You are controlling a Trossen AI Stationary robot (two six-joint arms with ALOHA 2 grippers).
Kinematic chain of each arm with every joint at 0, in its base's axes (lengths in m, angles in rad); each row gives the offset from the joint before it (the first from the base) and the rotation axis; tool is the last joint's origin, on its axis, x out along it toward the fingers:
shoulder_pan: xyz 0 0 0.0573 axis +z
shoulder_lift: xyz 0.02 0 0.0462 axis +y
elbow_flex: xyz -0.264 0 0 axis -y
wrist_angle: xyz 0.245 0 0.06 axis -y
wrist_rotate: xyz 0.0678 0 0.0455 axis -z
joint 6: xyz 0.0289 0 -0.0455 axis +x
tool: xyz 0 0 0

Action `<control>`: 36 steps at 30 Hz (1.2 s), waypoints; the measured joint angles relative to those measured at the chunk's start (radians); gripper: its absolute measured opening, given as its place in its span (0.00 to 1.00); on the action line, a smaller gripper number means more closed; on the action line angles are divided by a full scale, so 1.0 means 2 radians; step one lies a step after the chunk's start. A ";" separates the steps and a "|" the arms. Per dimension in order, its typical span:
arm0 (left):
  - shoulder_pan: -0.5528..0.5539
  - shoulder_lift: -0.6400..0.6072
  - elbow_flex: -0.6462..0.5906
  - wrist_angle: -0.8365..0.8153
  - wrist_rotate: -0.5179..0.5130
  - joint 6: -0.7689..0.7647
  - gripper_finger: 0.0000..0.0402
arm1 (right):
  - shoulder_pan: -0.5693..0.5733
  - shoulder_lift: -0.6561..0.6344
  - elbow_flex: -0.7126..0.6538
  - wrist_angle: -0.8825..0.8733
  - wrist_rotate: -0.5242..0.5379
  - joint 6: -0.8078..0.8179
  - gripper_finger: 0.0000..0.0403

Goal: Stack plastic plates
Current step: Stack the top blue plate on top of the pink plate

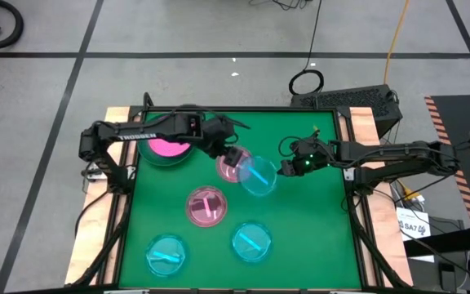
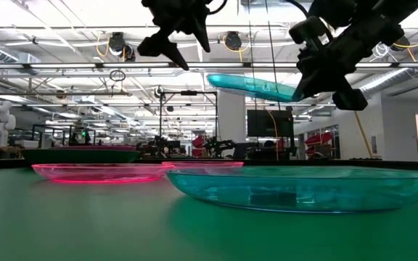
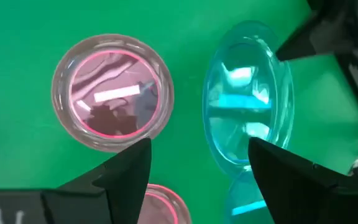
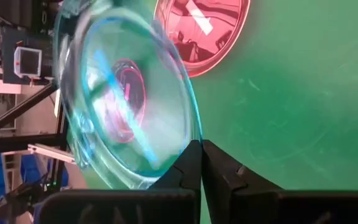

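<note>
- While your right gripper (image 4: 201,163) pinches the rim of a cyan plate (image 1: 259,177) and carries it tilted clear of the table, nothing near it is stacked yet.
- Your left gripper (image 1: 233,158) hangs with fingers spread and empty above a pink plate (image 1: 231,169), which lies just beside the carried one.
- Farther from both sets of fingers, a second pink plate (image 1: 206,206) and two more cyan plates (image 1: 166,252) (image 1: 251,242) lie apart on the green mat (image 1: 317,237).
- Under the left arm, a magenta plate (image 1: 166,149) seems nested in a dark one, so I judge most of the stacking remains.
</note>
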 joint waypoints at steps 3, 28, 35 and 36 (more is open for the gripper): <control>0.008 0.000 0.000 0.000 0.008 -0.026 0.68 | 0.000 0.000 0.000 0.000 0.009 0.000 0.00; -0.021 0.055 0.000 0.092 0.015 -0.065 0.54 | 0.000 0.000 0.000 0.024 0.036 -0.032 0.00; -0.022 0.055 0.000 0.092 -0.029 -0.087 0.27 | 0.000 0.000 0.000 0.022 0.038 -0.042 0.00; -0.022 0.055 0.000 0.092 -0.030 -0.088 0.25 | 0.000 0.000 0.000 0.022 0.039 -0.042 0.00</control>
